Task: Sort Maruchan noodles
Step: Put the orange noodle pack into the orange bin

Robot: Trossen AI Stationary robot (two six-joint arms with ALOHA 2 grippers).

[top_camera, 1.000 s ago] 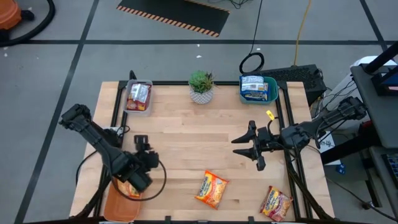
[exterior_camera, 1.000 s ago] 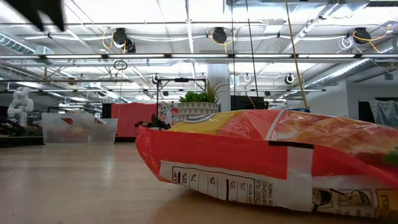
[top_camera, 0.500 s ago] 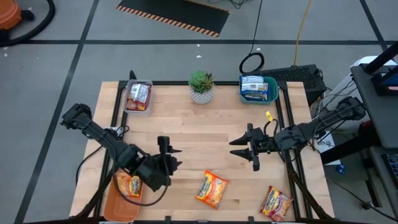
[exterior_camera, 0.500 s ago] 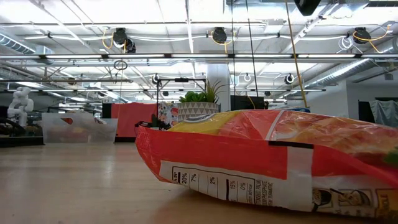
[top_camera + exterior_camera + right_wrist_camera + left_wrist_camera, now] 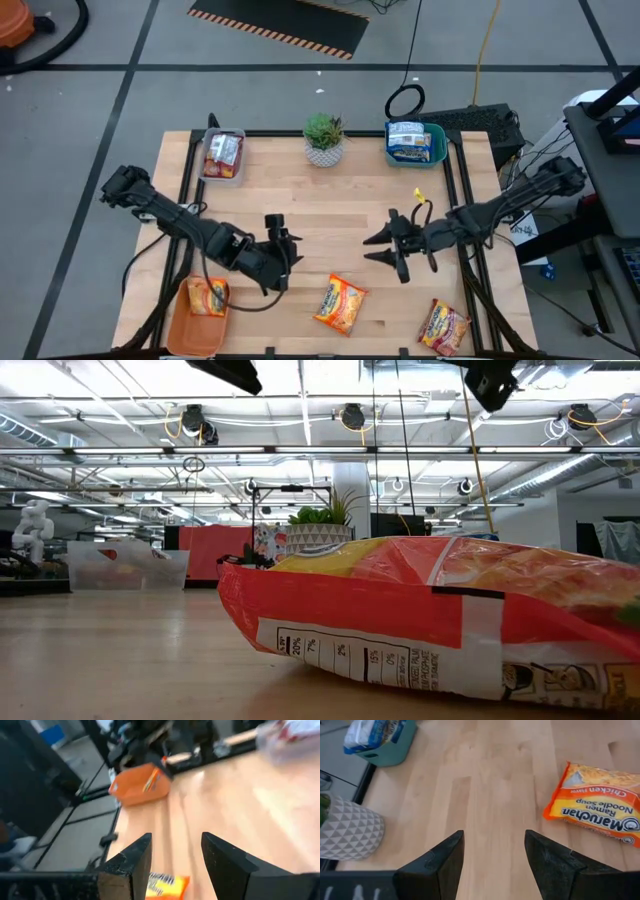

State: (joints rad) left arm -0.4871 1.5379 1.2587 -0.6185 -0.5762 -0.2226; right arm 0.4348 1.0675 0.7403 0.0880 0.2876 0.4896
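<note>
Overhead, the left tool hung above the wooden tabletop near its front-centre, its two dark fingers spread apart with only bare wood between them. The right tool faced it from the other side, fingers likewise parted and gripping nothing. Between the two, closer to the front edge, an orange-yellow Maruchan packet lay flat on the wood, touched by neither tool. A second orange packet sat at the front right corner. A third packet rested inside the orange tray at the front left. At the back, a red-and-silver packet filled the clear tray on the left, and blue-white packets were stacked in the teal tray on the right. A small potted plant stood between those two trays.
</note>
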